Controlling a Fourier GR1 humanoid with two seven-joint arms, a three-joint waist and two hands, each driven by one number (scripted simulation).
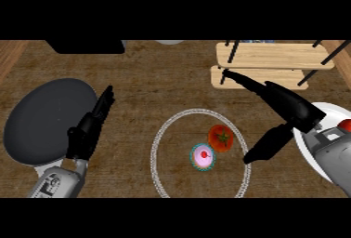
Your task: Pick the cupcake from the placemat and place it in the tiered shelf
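Fingers of the black right hand [291, 111] spread open, thumb pointing down-left toward the pink-frosted cupcake in its teal wrapper [204, 157], which sits centre-frame on the round white-rimmed placemat [159, 139] beside a red tomato [221, 137]; this hand is nearer.

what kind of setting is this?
Likely a kitchen counter: wood-grain counter top, a cupcake and a tomato on a round placemat, a wooden tiered shelf at the back, and a dark round pan or plate at left.
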